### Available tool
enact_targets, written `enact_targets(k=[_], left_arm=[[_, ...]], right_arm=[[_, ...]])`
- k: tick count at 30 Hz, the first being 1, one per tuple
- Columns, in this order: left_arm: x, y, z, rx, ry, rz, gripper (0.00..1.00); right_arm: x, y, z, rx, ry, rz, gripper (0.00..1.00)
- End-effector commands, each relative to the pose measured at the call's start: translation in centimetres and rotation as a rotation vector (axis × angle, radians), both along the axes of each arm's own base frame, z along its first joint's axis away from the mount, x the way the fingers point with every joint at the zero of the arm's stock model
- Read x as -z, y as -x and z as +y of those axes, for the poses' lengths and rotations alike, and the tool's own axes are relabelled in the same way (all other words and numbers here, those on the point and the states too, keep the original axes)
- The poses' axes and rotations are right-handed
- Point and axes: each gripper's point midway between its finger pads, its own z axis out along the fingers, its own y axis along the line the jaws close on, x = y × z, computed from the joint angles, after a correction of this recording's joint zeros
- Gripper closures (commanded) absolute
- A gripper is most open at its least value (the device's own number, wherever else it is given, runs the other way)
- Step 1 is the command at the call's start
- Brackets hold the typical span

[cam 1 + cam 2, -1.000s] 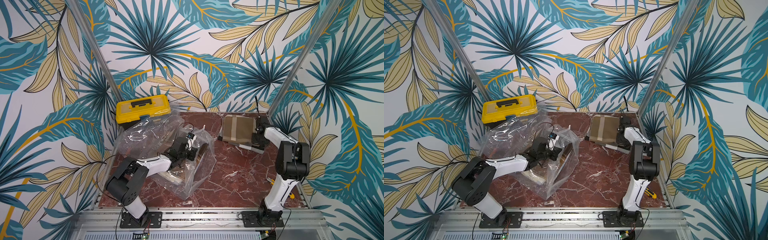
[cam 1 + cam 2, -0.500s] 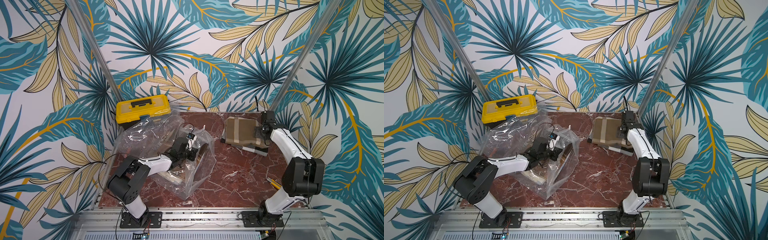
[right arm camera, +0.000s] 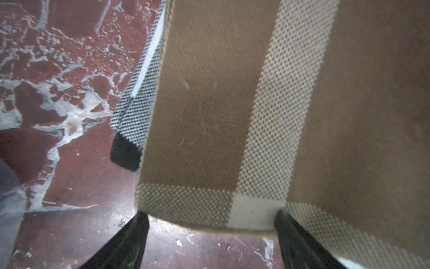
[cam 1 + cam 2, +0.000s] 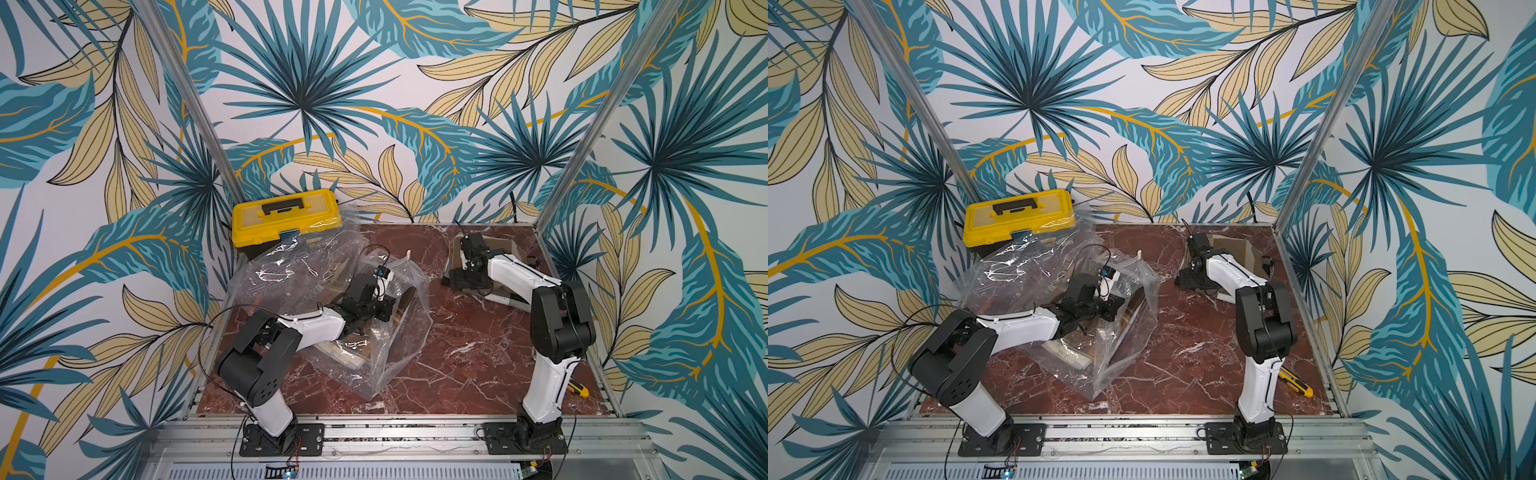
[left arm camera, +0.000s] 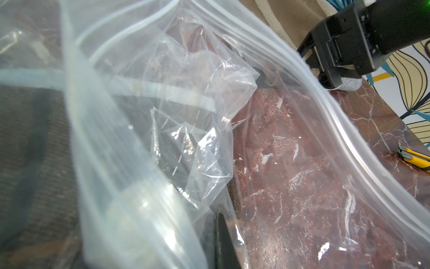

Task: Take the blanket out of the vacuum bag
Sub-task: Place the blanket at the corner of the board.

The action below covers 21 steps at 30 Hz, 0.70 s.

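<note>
Vacuum bag (image 4: 282,274) lying diagonally from toolbox (image 4: 286,218), zip mouth toward blanket (image 3: 209,104)

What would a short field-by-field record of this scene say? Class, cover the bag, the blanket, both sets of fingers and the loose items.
vacuum bag: crumpled, clear, on table, left side
blanket: brown with cream stripes, outside bag, far right
left fingers: shut, amid bag's plastic
right fingers: open, astride blanket's edge
toolbox: yellow, far left corner
utility knife: yellow, table's near right corner

Two arms (image 4: 307,328) (image 4: 515,270), two blankets (image 3: 209,116) (image 4: 351,358), one vacuum bag (image 4: 291,278), one toolbox (image 4: 286,220), one knife (image 4: 578,388).
</note>
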Motion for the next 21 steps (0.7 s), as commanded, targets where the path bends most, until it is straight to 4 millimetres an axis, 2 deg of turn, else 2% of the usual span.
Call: enact_targets(k=[1, 4, 6, 11, 13, 14, 17, 21], left_arm=[[0.0, 0.2, 0.3, -0.004, -0.016, 0.010, 1.00], [0.4, 0.2, 0.3, -0.003, -0.010, 0.016, 1.00], [0.5, 0.2, 0.2, 0.000, -0.009, 0.019, 1.00], [0.5, 0.2, 0.1, 0.006, -0.012, 0.017, 1.00], [0.4, 0.2, 0.2, 0.006, -0.017, 0.015, 1.00], [0.3, 0.1, 0.2, 0.007, -0.019, 0.012, 1.00], [0.1, 0.0, 0.3, 0.008, -0.024, 0.011, 1.00], [0.0, 0.1, 0.2, 0.011, -0.025, 0.015, 1.00]], right_arm=[[0.1, -0.8, 0.0, 0.017, -0.006, -0.031, 0.13], [0.2, -1.3, 0.3, 0.008, -0.015, -0.045, 0.13], [0.3, -1.7, 0.5, 0.006, -0.022, -0.041, 0.17], [0.9, -2.6, 0.8, 0.005, -0.022, -0.001, 0.67], [1.0, -2.8, 1.1, 0.013, -0.034, 0.008, 0.91], [0.9, -2.9, 1.2, 0.017, -0.045, 0.009, 1.00], [-0.3, -3.7, 2.8, 0.016, -0.143, -0.034, 1.00], [-3.2, -5.2, 4.7, 0.029, -0.277, -0.123, 1.00]])
